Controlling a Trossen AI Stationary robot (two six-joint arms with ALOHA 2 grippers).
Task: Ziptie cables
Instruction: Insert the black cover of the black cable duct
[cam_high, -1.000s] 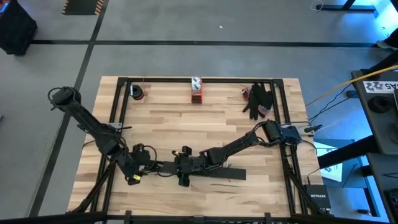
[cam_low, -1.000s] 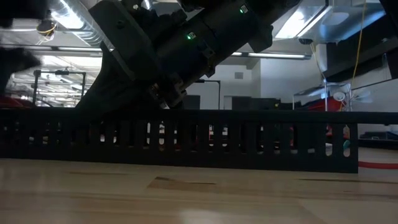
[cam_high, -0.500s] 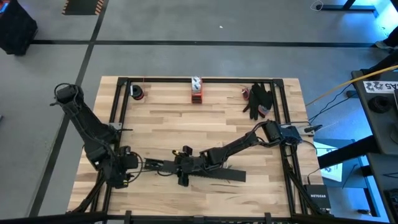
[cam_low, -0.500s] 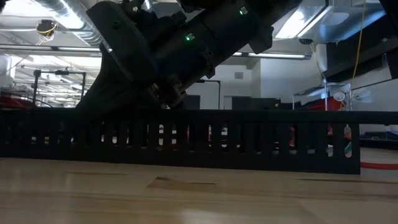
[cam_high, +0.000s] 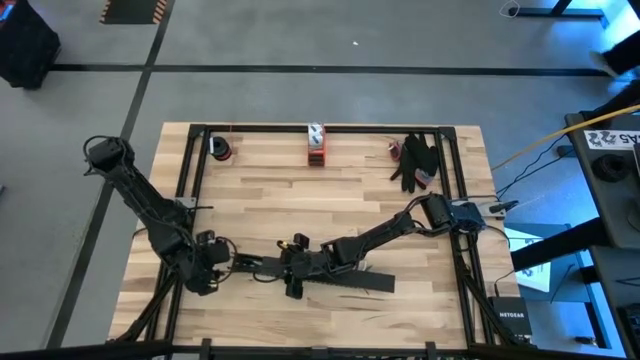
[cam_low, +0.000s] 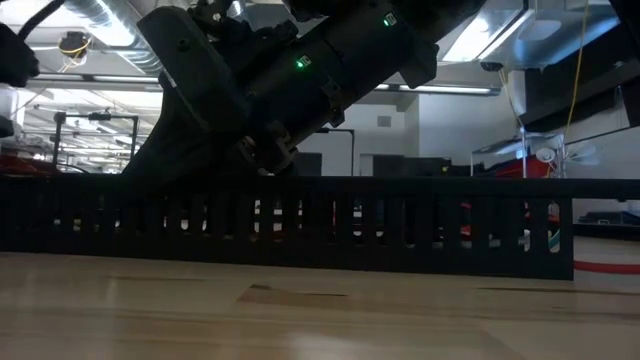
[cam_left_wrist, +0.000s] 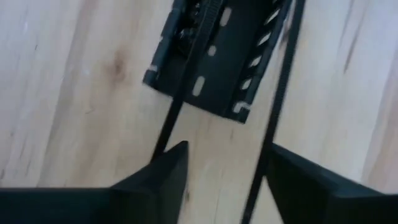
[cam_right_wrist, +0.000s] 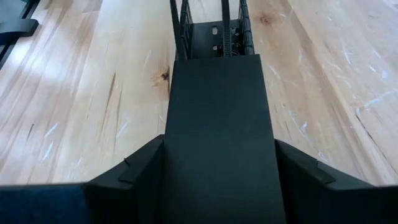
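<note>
The left gripper (cam_high: 208, 266) is back at the near end of the long black slotted plastic bar (cam_high: 330, 276) after swinging out toward the table's edge half a second ago. Its jaws stand apart but are narrowing. In the left wrist view, two thin stiff black strips (cam_left_wrist: 169, 121) run from the bar's open end toward these jaws. One meets a fingertip (cam_left_wrist: 173, 163) and the other passes between the two fingers. We read this return as a fresh try at catching a strip, so the tying itself is not yet done.

The right gripper (cam_high: 296, 270) has not moved. Its jaws are clamped on the bar's flat black cover, which fills the gap between them in its wrist view and holds the bar steady.

We cannot clearly make out the loose bunch of thin coloured cables. Small coloured flecks (cam_low: 465, 210) show through the bar's slots in the low view, but we cannot tell whether they are wires.

Well clear of both sets of jaws, at the table's far edge, sit an orange-and-white block (cam_high: 316, 143) and a dark glove-like heap (cam_high: 418, 162). The bar itself crowds the left jaws' approach.
</note>
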